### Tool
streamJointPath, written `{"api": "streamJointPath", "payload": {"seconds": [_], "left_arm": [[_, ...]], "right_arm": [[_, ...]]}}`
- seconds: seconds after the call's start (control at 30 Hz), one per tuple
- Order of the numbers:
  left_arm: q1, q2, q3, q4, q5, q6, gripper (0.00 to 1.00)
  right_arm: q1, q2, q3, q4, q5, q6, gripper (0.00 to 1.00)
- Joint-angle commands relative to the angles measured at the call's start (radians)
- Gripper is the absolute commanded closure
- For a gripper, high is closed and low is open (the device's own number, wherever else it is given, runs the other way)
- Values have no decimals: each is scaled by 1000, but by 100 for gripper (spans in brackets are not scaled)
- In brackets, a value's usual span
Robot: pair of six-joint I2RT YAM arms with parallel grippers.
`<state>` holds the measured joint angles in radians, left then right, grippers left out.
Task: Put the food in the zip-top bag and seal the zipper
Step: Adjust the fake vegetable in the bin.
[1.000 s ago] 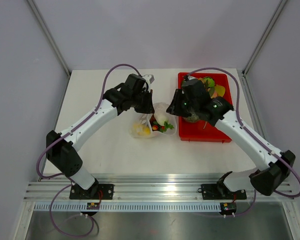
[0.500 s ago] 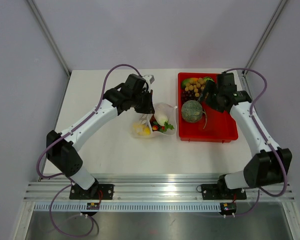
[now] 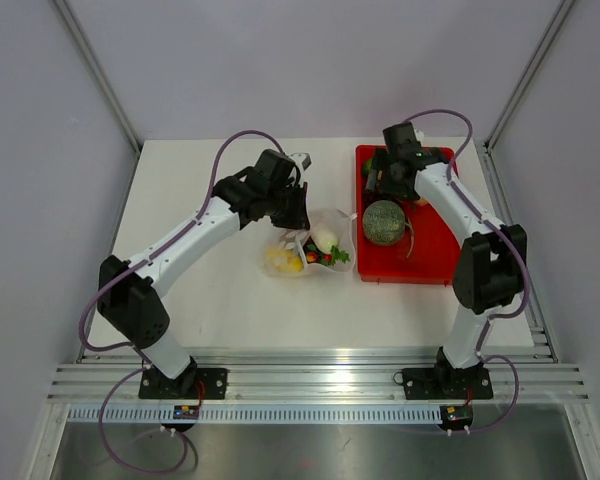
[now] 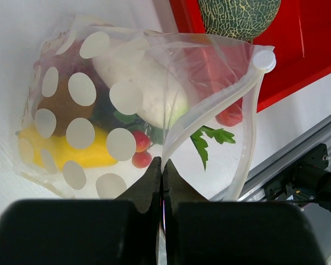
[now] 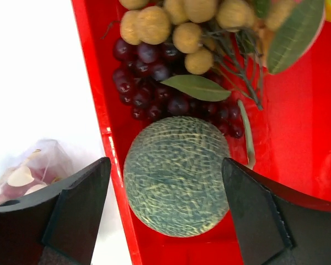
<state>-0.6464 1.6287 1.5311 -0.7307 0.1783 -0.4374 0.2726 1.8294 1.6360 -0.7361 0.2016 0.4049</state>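
**Operator:** Top external view; report both grippers and the food.

**Technician:** The left gripper (image 3: 300, 220) sits at the upper edge of the clear, white-dotted plastic zip-top bag (image 3: 310, 250), at frame centre on the white table (image 3: 230, 300); its jaw state is not readable here. The right gripper (image 3: 378, 180) hangs over the upper left part of the red rectangular plastic tray (image 3: 450, 268); the round green netted melon (image 3: 384, 222) lies just below it in frame; the right arm is clearly the nearer one.

**Operator:** Left wrist view?

**Technician:** Jaws together, clamped on the bag's mouth edge at lower centre. The thin clear zipper strip (image 4: 209, 110) runs from the jaws to the upper right, and the mouth gapes at lower right of that strip, on the tray side. Inside lie a white radish-shaped piece (image 4: 149, 77), a yellow piece (image 4: 71, 153) and small red balls (image 4: 139, 148).

**Operator:** Right wrist view?

**Technician:** Fingers (image 5: 77, 210) wide apart, holding nothing; the melon sits at lower centre between them, against the tray's left wall. It is near-round, so no long axis governs the grasp. The dark purple grape bunch (image 5: 154, 83) lies just above it; the bag shows at lower left, beyond the tray wall. Judgement: a straight descent suits the melon; the carry then runs toward lower left.
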Motion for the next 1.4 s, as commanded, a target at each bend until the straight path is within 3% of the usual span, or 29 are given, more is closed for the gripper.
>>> {"api": "streamJointPath", "payload": {"seconds": [0.0, 0.2, 0.5, 0.6, 0.9, 1.27, 1.37], "left_arm": [[-1, 17, 41, 19, 26, 12, 100], [1, 11, 43, 4, 1, 29, 100], [2, 10, 44, 4, 0, 40, 100], [2, 3, 41, 10, -7, 42, 100], [2, 3, 37, 14, -5, 42, 100], [7, -7, 32, -4, -30, 52, 100], [8, -4, 27, -1, -34, 51, 100]], "right_arm": [[60, 92, 114, -66, 172, -75, 10], [73, 120, 75, -128, 326, -78, 9], [37, -131, -234, -140, 321, -38, 12], [1, -196, -265, -148, 305, -40, 12], [-13, -168, -91, -65, 128, -66, 14], [-237, -59, -73, 83, -116, -11, 23], [-237, -30, -57, 84, -152, -38, 25]]}}
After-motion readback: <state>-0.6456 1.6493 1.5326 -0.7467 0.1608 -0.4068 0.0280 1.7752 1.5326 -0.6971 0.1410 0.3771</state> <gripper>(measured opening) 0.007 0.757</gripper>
